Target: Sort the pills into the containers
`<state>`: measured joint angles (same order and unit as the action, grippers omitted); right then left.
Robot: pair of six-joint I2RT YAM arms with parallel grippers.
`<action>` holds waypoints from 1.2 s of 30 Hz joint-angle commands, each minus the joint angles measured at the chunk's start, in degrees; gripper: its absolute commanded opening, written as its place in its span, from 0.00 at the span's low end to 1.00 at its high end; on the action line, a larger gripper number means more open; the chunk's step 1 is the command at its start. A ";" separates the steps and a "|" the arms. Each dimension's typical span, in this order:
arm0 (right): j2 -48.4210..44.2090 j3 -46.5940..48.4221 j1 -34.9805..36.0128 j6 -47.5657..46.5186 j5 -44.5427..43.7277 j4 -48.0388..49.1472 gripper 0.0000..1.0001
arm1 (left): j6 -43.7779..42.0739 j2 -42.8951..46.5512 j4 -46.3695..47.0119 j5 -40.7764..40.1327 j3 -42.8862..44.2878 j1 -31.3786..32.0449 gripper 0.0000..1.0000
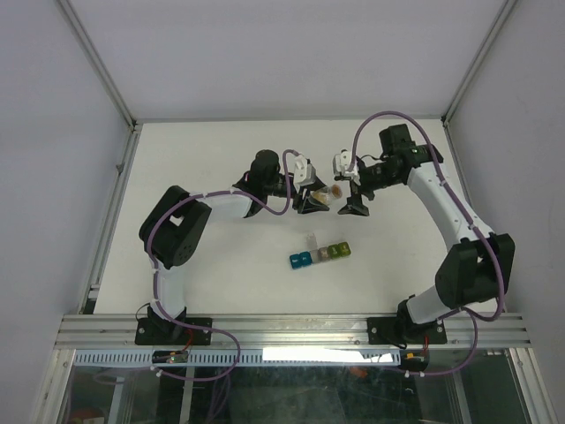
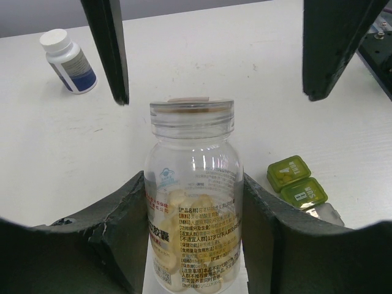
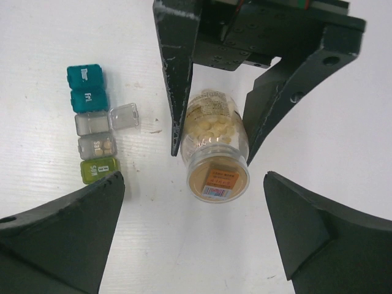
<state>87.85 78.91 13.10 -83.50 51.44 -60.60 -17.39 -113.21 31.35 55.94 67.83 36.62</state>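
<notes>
The left hand (image 1: 311,203) pinches a clear bottle (image 2: 193,202) of pale pills (image 3: 214,127) by its body. Its cap (image 2: 192,110) is on and points right. The right hand (image 1: 355,205) is spread wide, with its fingers (image 2: 107,55) either side of the cap and not touching it. Nearer on the worktop (image 1: 221,159) lie the containers (image 1: 320,254). One clear lid (image 3: 124,115) is flipped open, and tan bits show in a neighbouring cell (image 3: 98,147).

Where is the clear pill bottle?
The pill bottle is mid-table in the top view, held by the left gripper, facing the open right gripper, beyond the organiser.
</notes>
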 commanded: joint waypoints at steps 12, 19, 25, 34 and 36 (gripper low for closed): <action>-11.27 -10.40 -9.32 64.15 10.17 28.88 0.99 | -0.85 2.55 2.72 0.01 0.08 -0.59 0.00; -12.58 -14.40 -10.36 69.97 8.45 35.71 0.99 | -0.55 1.86 2.75 -0.18 0.52 -0.59 0.00; -10.99 -14.57 -10.33 71.32 9.31 35.73 0.99 | -0.41 1.77 2.79 -0.28 0.55 -0.59 0.00; -10.80 -15.48 -9.97 70.04 8.75 36.29 0.99 | -0.39 1.78 2.88 -0.26 0.48 -0.59 0.00; -11.53 -16.01 -9.29 65.98 9.02 35.81 0.99 | -0.29 1.61 2.90 -0.17 0.59 -0.59 0.00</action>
<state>77.47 63.61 3.11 -13.50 58.98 -26.26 -17.37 -113.21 31.38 55.46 67.70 36.62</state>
